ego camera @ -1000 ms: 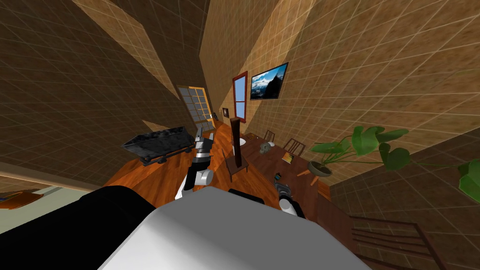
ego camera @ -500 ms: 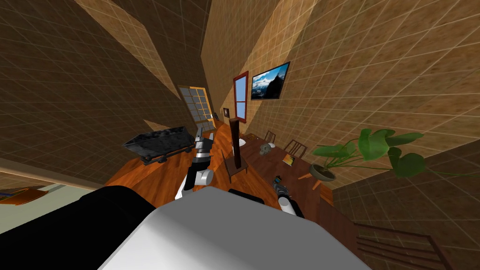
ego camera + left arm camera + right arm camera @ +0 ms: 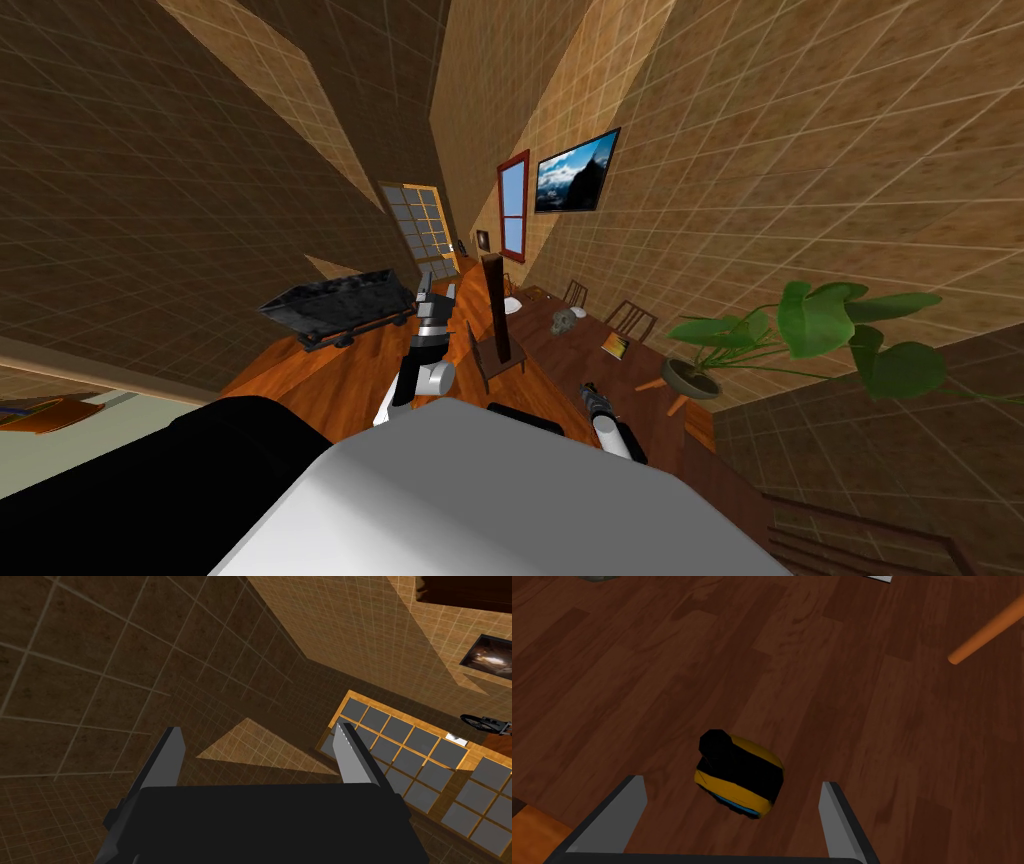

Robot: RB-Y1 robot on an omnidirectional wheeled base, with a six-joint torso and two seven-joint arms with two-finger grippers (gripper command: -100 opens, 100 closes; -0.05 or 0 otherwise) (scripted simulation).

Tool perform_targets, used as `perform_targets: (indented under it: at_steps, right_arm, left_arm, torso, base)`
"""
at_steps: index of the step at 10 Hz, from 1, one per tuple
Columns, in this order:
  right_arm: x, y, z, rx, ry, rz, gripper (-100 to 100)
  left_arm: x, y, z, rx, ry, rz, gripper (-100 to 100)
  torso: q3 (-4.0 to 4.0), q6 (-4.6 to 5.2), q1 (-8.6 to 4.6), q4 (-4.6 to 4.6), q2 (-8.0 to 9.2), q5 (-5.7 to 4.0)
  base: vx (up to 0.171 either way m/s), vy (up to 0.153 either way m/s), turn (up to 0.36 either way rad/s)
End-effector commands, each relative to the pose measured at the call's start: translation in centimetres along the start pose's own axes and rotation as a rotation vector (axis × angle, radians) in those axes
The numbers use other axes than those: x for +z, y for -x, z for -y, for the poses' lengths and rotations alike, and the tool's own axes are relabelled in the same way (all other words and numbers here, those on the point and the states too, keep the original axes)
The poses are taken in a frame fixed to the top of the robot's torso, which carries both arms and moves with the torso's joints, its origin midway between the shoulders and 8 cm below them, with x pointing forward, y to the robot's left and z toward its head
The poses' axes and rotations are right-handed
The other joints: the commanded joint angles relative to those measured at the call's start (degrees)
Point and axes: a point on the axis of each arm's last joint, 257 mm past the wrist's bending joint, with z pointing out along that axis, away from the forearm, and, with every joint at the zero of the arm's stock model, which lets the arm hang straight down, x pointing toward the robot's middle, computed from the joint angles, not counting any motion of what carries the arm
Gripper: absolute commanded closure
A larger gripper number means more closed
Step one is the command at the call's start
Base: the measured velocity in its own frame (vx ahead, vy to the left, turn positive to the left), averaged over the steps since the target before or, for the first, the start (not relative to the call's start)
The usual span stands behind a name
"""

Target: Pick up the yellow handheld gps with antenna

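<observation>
Lying below wide-open R fingers (image 3: 619,811): yellow GPS (image 3: 742,781), antenna (image 3: 714,746) end away; L fingers (image 3: 167,756) wide.

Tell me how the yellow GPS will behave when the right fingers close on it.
Likely rigid: the yellow GPS looks like a hard moulded shell. Its rounded sides may twist between the right gripper's thin blades. Resting on the wooden table, it should slide rather than roll.

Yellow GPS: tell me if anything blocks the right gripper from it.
Nothing visible does. The yellow GPS lies on the dark wood table, below the open fingers of the right gripper.
</observation>
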Motion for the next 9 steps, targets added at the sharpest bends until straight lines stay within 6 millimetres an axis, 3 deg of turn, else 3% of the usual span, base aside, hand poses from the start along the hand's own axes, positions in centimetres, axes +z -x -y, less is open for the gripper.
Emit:
perform_targets:
  at_steps: [1,2,9]
  right_arm:
    - [0.0,0.0,0.0,0.0,0.0,0.0,0]
    - [-0.8,1.1,0.0,0.009,0.011,0.0,-100]
    - [-5.1,5.9,-0.1,0.062,0.074,-0.003,-100]
  left_arm:
    - [0.0,0.0,0.0,0.0,0.0,0.0,0]
    - [0.0,0.0,0.0,0.0,0.0,0.0,0]
    - [0.0,0.0,0.0,0.0,0.0,0.0,0]
  torso:
    - [0.0,0.0,0.0,0.0,0.0,0.0]
    - [0.08,0.0,0.16,0.03,0.13,0.04]
    - [0.01,-0.01,-0.03,0.01,0.01,0.0]
  base:
    - [0.008,-0.01,0.001]
    - [0.043,-0.025,0.139]
    - [0.067,-0.077,0.138]
